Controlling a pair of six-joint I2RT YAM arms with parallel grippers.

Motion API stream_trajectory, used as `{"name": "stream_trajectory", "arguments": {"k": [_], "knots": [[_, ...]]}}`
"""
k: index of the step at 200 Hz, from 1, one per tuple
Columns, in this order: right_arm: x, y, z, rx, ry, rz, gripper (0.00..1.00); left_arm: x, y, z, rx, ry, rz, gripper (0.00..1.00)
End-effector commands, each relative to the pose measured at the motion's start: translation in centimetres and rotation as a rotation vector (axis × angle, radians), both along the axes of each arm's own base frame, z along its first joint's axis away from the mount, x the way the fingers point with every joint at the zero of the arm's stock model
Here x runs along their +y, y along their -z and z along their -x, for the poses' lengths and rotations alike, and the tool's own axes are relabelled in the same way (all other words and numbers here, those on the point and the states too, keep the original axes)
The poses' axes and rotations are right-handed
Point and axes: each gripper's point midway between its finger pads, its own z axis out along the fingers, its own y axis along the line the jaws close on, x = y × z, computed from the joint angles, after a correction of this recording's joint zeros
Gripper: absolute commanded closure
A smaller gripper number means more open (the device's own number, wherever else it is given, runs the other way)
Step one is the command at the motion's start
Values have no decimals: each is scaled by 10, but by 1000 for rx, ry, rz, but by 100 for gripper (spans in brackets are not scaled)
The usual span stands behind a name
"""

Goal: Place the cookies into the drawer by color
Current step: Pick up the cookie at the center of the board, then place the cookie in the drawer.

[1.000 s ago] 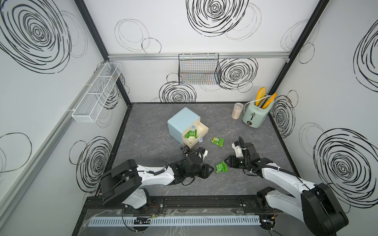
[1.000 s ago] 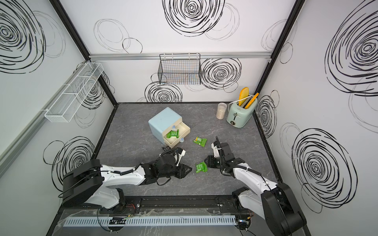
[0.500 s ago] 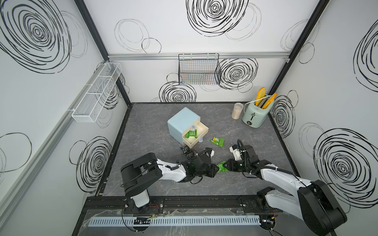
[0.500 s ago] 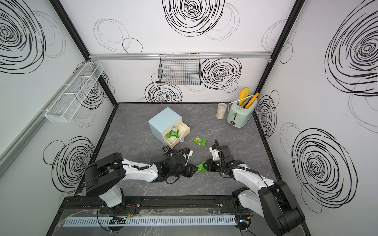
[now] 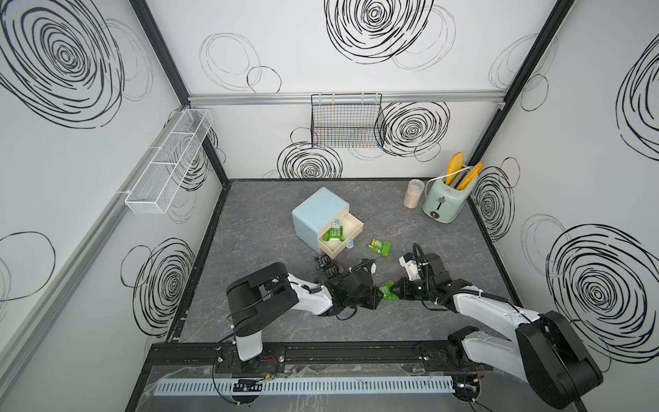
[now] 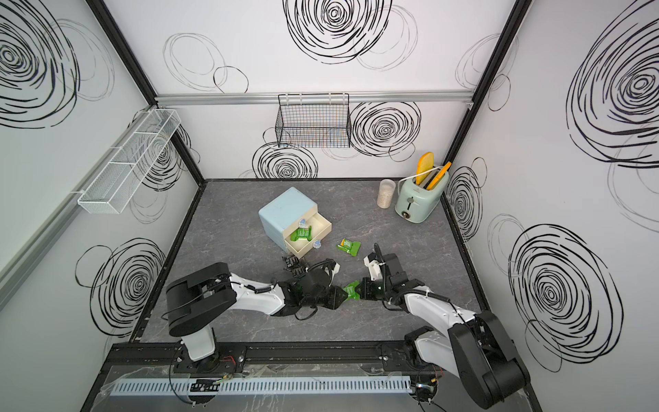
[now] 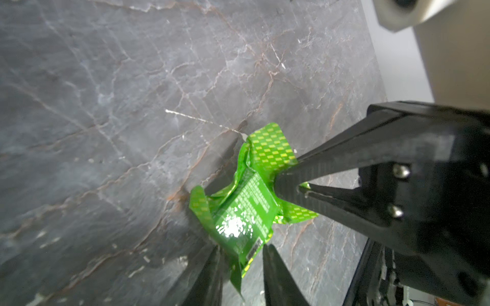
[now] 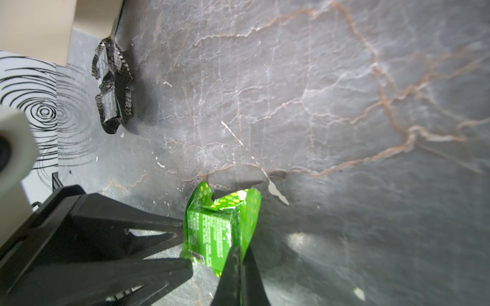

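Note:
A bright green cookie packet (image 5: 388, 289) (image 6: 352, 288) sits between my two grippers near the table's front middle. My left gripper (image 7: 240, 249) (image 5: 378, 295) is open around one end of it. My right gripper (image 8: 238, 254) (image 5: 397, 290) is pinched shut on the flap (image 7: 270, 148) at the other end. The pale-blue cabinet (image 5: 317, 210) has one cream drawer (image 5: 351, 228) pulled open, with a green packet (image 5: 333, 233) inside. Another green packet (image 5: 379, 246) lies on the table right of the drawer. Black packets (image 5: 328, 265) (image 8: 112, 87) lie in front of the drawer.
A mint-green toaster (image 5: 444, 201) and a clear cup (image 5: 413, 193) stand at the back right corner. A black wire basket (image 5: 347, 121) hangs on the back wall and a white wire shelf (image 5: 171, 160) on the left wall. A black rail (image 5: 321, 351) borders the front.
Both arms have come together at the green packet that lay on the table. The left gripper has reached one end, still open, and the right gripper has shut on the other.

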Motion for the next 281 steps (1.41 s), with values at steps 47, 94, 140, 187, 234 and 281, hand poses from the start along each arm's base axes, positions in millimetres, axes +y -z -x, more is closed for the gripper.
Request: {"name": "stream_trajectory", "arguments": {"k": [47, 94, 140, 187, 234, 281], "knots": [[4, -12, -2, -34, -16, -23, 100, -8, -33, -12, -42, 11, 94, 62], [5, -42, -19, -144, -16, -24, 100, 20, -93, -21, -158, 2, 121, 51], [14, -84, -38, -267, -51, -48, 100, 75, -158, -29, -311, -33, 90, 47], [26, -124, -59, -371, -99, -71, 100, 151, -212, -46, -424, -126, 59, 46], [43, -154, -82, -438, -180, -74, 100, 222, -240, -69, -504, -240, -11, 44], [67, -171, -104, -431, -279, -122, 100, 261, -248, -91, -573, -317, -66, 43]]}}
